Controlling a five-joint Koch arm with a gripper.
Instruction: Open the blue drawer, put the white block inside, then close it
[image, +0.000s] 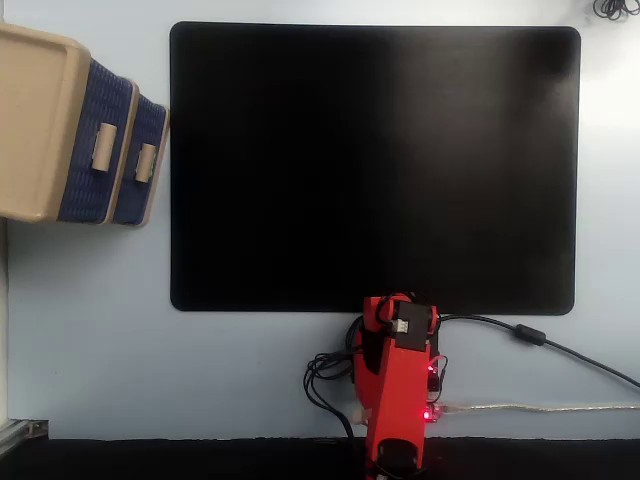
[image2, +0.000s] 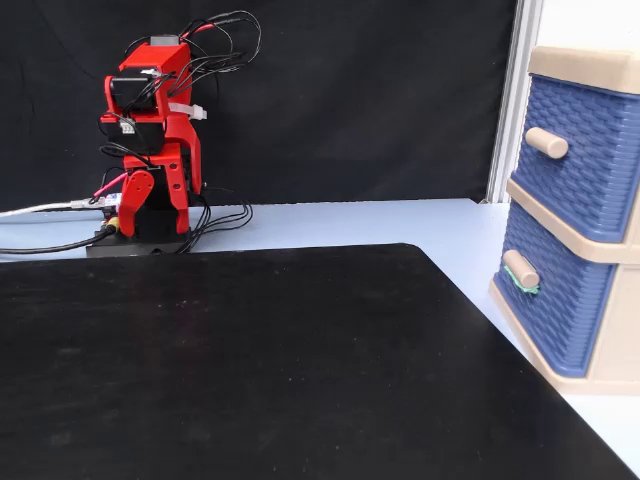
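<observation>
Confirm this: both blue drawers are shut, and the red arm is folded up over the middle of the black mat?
Not quite. Both drawers are shut, but the red arm is folded up at its base, off the black mat, as a fixed view shows.

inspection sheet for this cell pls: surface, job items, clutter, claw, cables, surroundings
Surface: black mat on a pale blue table; nothing lies on the mat.
Job's things: blue drawer, the lower one in the beige cabinet, looks shut, with its tab handle showing. White block: nothing seen in either fixed view.
Clutter: nothing seen.
Claw: the red arm is folded over its base at the mat's edge. The claw points down near the base; it is part open.
Cables: black loops beside the base; a black lead and a pale one run off to the right in the top-down fixed view.
Surroundings: black backdrop behind the table.
</observation>
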